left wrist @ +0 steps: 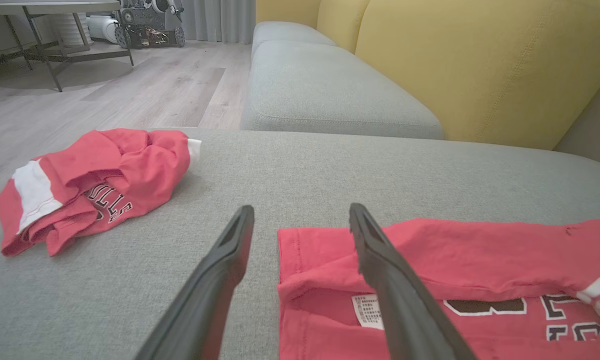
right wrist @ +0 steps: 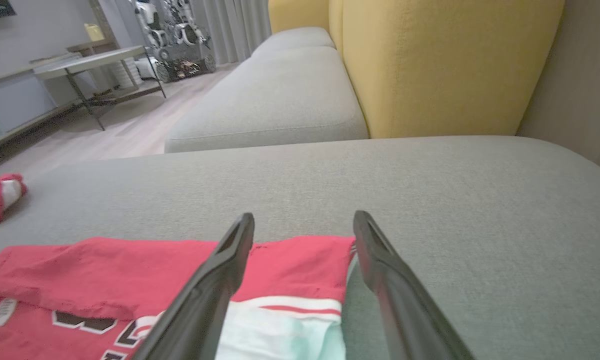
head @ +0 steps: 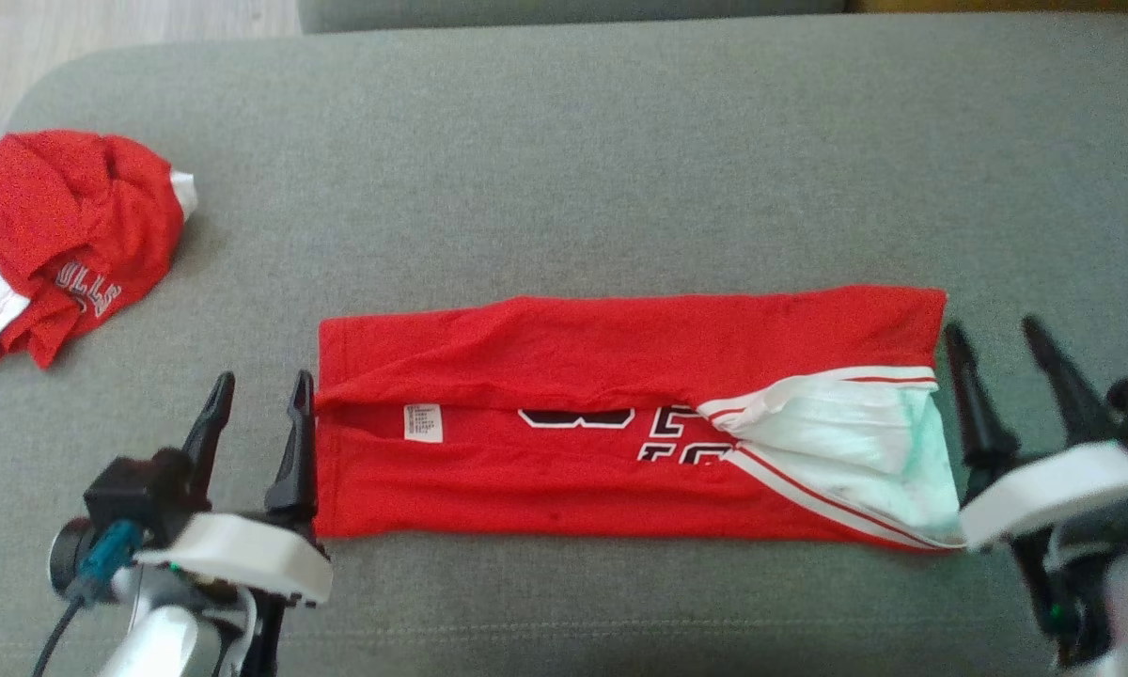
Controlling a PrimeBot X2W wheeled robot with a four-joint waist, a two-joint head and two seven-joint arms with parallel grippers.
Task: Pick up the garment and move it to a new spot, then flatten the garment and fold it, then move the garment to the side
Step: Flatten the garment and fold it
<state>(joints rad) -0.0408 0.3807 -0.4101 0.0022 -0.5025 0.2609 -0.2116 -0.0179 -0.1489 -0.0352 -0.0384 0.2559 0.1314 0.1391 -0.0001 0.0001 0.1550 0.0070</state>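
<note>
The garment (head: 573, 376) is a red jersey with white trim and black lettering, lying as a long folded strip across the grey cushion (head: 573, 169). My left gripper (head: 263, 378) stands open at the strip's left end, its inner finger at the hem. In the left wrist view, the left gripper (left wrist: 301, 210) straddles the corner of the garment (left wrist: 480, 250) with nothing between its fingers. My right gripper (head: 994, 327) stands open just past the right end, by the white lining. In the right wrist view, the right gripper (right wrist: 304, 216) hangs over the end of the garment (right wrist: 105, 270).
A second red garment (head: 66, 235) lies crumpled at the cushion's far left corner, also seen as the crumpled garment (left wrist: 95, 185). A yellow backrest (right wrist: 445, 60) rises beyond the cushion. The wooden floor (left wrist: 130, 95) and a table (left wrist: 45, 7) lie off the left edge.
</note>
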